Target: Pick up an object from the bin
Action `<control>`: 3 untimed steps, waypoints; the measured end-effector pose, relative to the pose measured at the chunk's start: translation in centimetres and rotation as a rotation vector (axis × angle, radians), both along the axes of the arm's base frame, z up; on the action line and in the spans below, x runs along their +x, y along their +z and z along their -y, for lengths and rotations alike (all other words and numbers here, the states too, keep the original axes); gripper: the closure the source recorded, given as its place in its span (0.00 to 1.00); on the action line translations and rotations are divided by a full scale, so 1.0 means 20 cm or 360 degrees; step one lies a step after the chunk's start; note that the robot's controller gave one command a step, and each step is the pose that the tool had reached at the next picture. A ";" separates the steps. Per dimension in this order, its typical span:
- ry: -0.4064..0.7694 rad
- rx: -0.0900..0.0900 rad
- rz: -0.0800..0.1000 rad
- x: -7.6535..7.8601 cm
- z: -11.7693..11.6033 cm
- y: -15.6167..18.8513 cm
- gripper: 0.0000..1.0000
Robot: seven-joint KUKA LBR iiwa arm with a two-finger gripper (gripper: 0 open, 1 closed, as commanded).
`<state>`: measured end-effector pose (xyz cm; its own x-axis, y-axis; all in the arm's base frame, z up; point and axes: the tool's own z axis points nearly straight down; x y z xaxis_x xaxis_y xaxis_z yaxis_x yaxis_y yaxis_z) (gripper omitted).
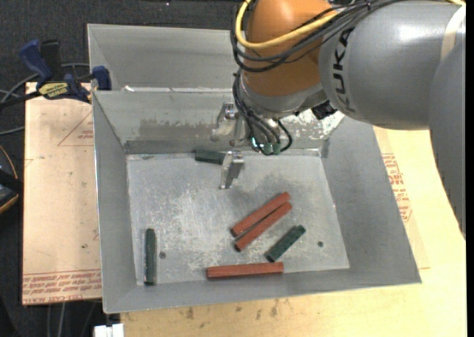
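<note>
Gripper (pixel 231 167): low at the back of the bin (pixel 111 195); spread or pressed together, I cannot tell
Nearest thing: dark green stick (pixel 209 156); just beside the gripper, by the back wall
Advice: centre across the stick before closing

The grey metal bin (pixel 111 202) has a flat, scuffed floor. Right of centre, a pair of red sticks (pixel 261 215) lies side by side, slanting up to the right. A dark green stick (pixel 286 243) lies just to their lower right. A single red stick (pixel 244 271) lies along the floor's lower edge. A green stick (pixel 149 255) lies at lower left, and a short green piece (pixel 208 156) lies by the upper wall.
</note>
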<state>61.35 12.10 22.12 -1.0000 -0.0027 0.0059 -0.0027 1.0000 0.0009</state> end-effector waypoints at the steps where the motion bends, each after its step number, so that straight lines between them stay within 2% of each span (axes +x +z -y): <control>1: -0.0004 0.0001 0.0012 0.01 0.00 0.02 0.00; 2: 0.0136 0.0002 0.0018 -0.03 0.05 -0.18 0.00; 3: 0.0197 0.0002 0.0017 -0.03 0.36 -0.53 0.00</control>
<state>60.71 4.91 11.50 -0.9920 -0.1259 -0.0050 -0.1259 0.9920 0.0016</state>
